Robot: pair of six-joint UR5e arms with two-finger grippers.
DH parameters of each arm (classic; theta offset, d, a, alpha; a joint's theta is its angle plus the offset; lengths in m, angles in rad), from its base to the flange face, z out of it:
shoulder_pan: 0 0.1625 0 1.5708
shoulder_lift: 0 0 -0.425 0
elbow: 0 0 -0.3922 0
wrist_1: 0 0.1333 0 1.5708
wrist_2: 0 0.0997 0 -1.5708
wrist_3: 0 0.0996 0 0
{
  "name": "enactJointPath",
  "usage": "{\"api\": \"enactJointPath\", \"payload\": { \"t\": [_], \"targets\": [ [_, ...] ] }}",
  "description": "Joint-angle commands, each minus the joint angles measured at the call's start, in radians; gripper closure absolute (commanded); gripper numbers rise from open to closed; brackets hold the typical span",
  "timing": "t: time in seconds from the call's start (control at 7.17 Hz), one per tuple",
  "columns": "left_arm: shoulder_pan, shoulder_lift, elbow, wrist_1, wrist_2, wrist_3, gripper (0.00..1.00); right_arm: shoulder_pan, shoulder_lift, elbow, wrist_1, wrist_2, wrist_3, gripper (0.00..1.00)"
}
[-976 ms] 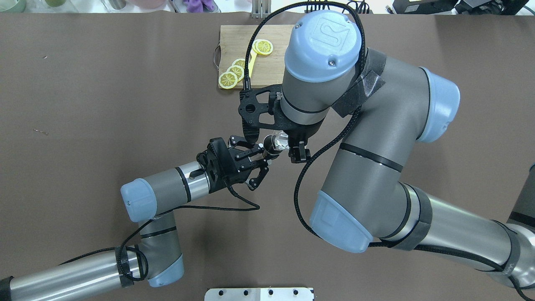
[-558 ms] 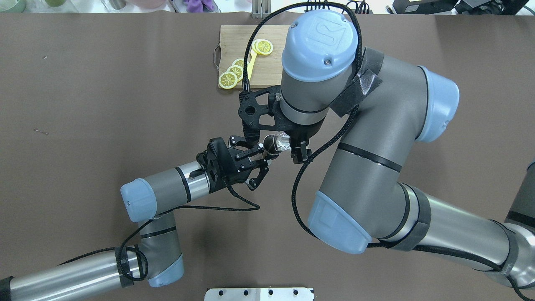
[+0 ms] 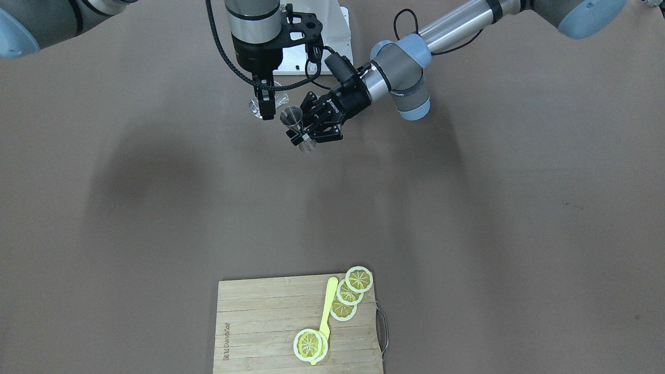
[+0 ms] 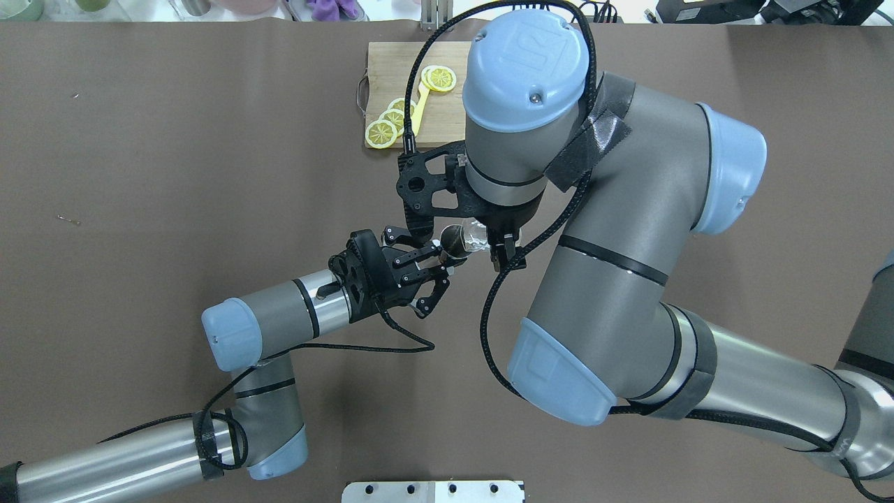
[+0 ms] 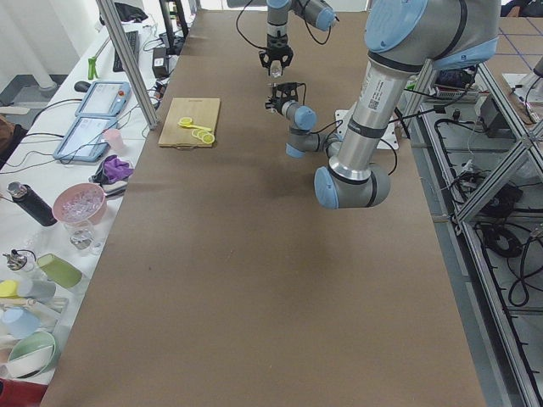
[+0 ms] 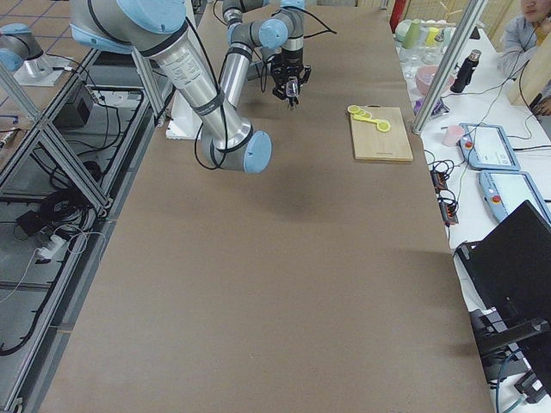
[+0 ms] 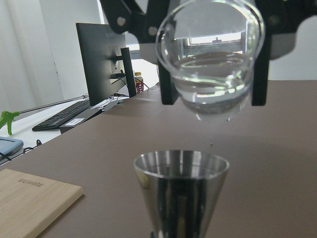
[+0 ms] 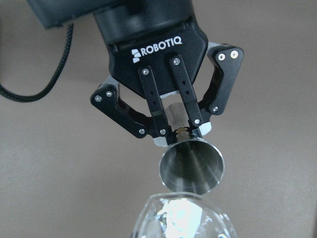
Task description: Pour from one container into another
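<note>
My left gripper (image 8: 181, 133) is shut on the narrow waist of a steel jigger (image 8: 192, 166), holding it upright above the table, open cone (image 7: 181, 173) up. Just above and beside it hangs a clear glass (image 7: 210, 64) partly filled with water, tipped with its mouth toward the jigger. My right gripper (image 4: 489, 243) is shut on the glass (image 4: 475, 236), a black finger (image 7: 260, 69) on each side. No stream shows between glass and jigger (image 3: 292, 117).
A wooden cutting board (image 4: 391, 70) lies at the table's far middle with lemon slices (image 4: 381, 133) and a yellow spoon (image 3: 326, 306) on it. Cups and bowls (image 5: 76, 203) stand on a side bench beyond the table's far edge. A person (image 6: 529, 26) sits there.
My right wrist has shifted slightly left and away. The left arm and the jigger have stayed still.
</note>
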Motion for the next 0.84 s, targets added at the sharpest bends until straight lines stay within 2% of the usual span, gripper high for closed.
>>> {"api": "enactJointPath", "payload": {
  "t": [0.0,0.7],
  "targets": [
    [0.0,0.001,0.001,0.0,0.0,-0.001,1.0,0.0,0.011,0.0,-0.026,-0.015,-0.023,1.0],
    [0.0,-0.001,0.001,0.0,0.0,0.001,1.0,0.0,0.025,-0.003,-0.059,-0.041,-0.056,1.0]
  ]
}}
